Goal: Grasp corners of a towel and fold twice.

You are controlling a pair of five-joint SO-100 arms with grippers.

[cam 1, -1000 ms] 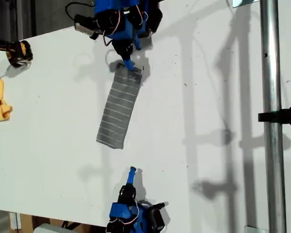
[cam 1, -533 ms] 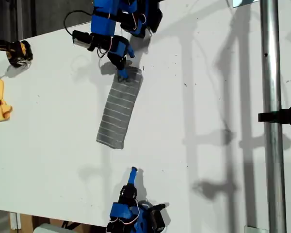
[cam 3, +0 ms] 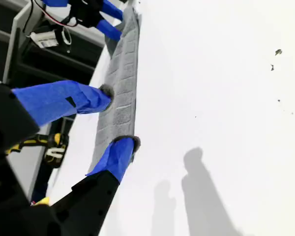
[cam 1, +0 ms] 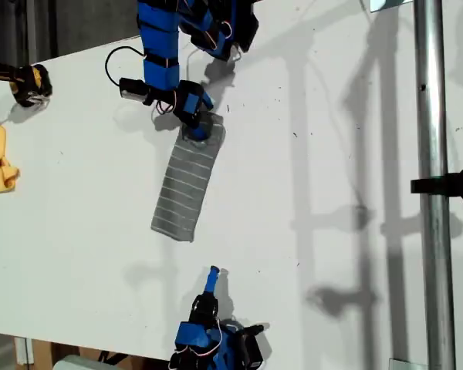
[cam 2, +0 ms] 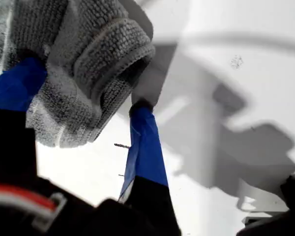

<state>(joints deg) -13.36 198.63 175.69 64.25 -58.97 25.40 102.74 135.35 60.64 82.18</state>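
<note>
A grey striped towel (cam 1: 187, 181), already folded into a narrow strip, lies on our white bench (cam 1: 332, 154). My first gripper (cam 2: 83, 105) sits at the strip's far end in the exterior view, fingers parted around bunched cloth — not yet pinched. My second gripper (cam 1: 211, 276) waits apart, fingers half open. We judge it best to close fully on every layer before lifting, then carry that end straight over the near end.

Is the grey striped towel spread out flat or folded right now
Folded. The towel lies as a long narrow strip on the table, and layered cloth edges bunch at my first gripper, whose fingers straddle the towel's end.
</note>
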